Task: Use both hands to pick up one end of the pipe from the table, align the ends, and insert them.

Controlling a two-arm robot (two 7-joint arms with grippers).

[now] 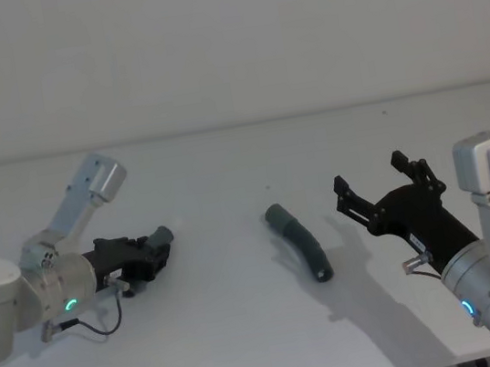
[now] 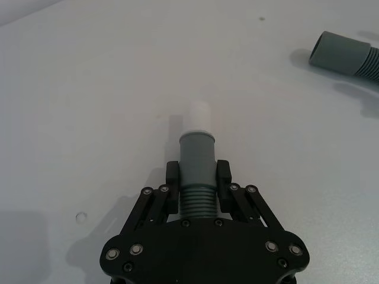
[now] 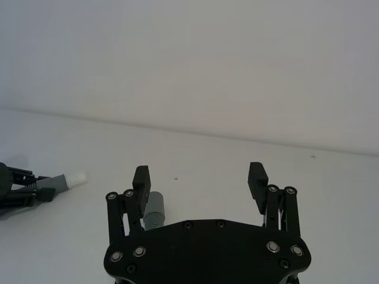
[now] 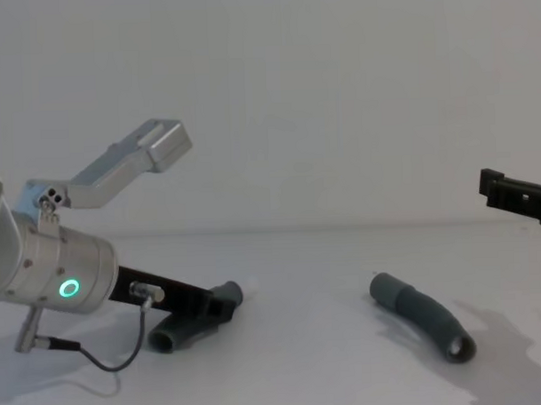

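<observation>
The left black two-finger plastic gripper is clamping the ribbed body of a short dark grey curved hose piece just behind its smooth cuff, holding it low over the plain matte white table, with the narrow white cylindrical tip sticking out ahead of the fingers. The second dark grey ribbed hose piece is lying on the table between the two arms, nearer the right one, its wider smooth hollow cuff pointing away from the robot. The right black gripper is hovering above the table just to the right of that piece, its fingers spread wide and gripping nothing.
</observation>
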